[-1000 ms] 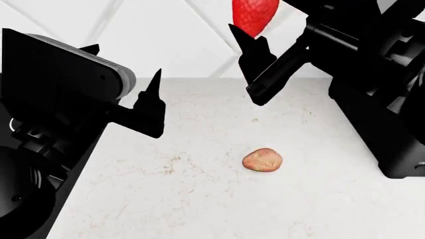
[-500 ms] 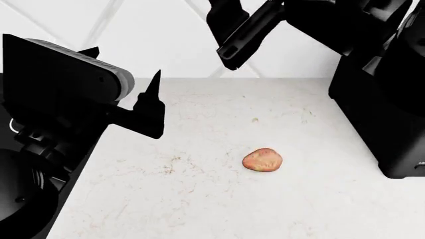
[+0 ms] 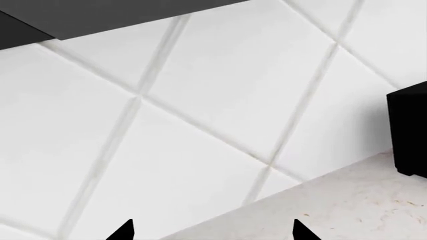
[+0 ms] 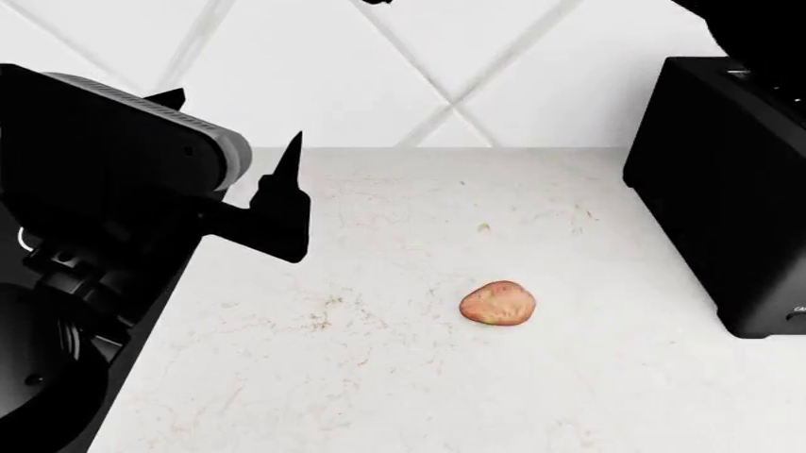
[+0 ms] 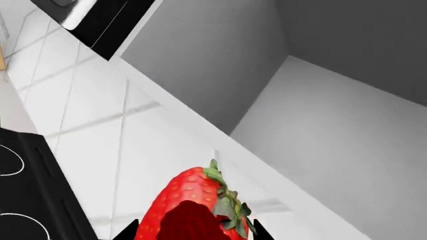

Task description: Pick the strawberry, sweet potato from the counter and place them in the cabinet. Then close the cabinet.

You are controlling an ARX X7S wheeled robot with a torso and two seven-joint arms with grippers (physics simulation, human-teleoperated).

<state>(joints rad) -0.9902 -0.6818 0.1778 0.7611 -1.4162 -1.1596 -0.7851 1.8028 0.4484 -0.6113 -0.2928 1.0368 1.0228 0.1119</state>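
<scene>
My right gripper (image 5: 193, 235) clamps the strawberry (image 5: 190, 207) up by the cabinet (image 5: 347, 125). Left gripper (image 4: 233, 170) hangs spread, empty, over the counter (image 4: 377, 377), sweet potato (image 4: 497, 304) to its right.

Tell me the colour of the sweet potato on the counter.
Tan-orange with pinkish-red blotches; the sweet potato shows best in the head view, lying on the white counter.

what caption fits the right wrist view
Right gripper holding the strawberry up near the open cabinet.

Veined stone-look counter (image 4: 377, 377), lumpy matt sweet potato (image 4: 497, 304), seed-dimpled strawberry (image 5: 190, 207).
</scene>
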